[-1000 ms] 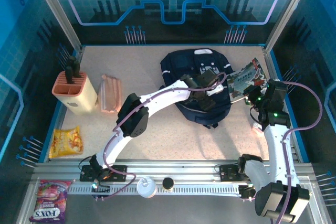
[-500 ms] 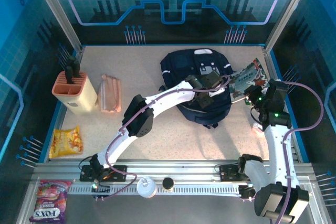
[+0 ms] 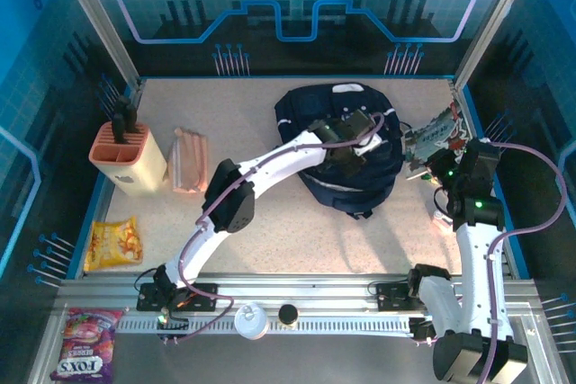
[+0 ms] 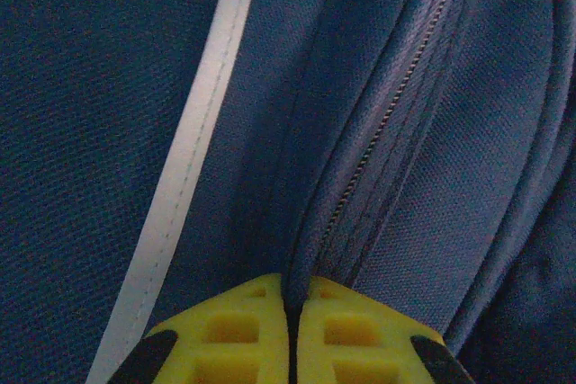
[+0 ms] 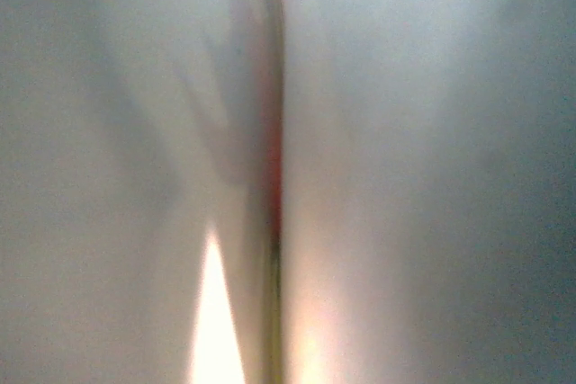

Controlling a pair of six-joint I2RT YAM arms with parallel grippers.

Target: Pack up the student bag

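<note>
The student bag (image 3: 301, 119) is lying flat on the far right half of the table (image 3: 270, 231), top end toward the arms, and the left arm is stretching over it. Seen from the left wrist, the left gripper (image 4: 290, 312) is pressing its yellow fingertips together on a ridge of navy fabric right beside the zipper (image 4: 387, 114), with a white stripe (image 4: 193, 150) running just to the left. The step in hand is probably opening the bag. Doing that well means lifting the pinched fold gently and along the zipper line, so the mouth is gaping rather than the whole bag dragging across the table. The cloth looks limp, so a thin pinch could be slipping out. The right gripper (image 3: 436, 157) is waiting just beside the bag's right edge, closed on a flat colourful booklet or packet (image 3: 430, 132), though its own wrist view is too blurred to confirm the hold. That item and the right arm are crowding the bag's right side, so any lift should be staying clear of them. Well apart on the left are sitting a peach holder (image 3: 126, 155) with dark handles, a pink bundle (image 3: 189, 161), a yellow snack packet (image 3: 112, 242), and nearer the rail a purple sweets bag (image 3: 85, 355).
</note>
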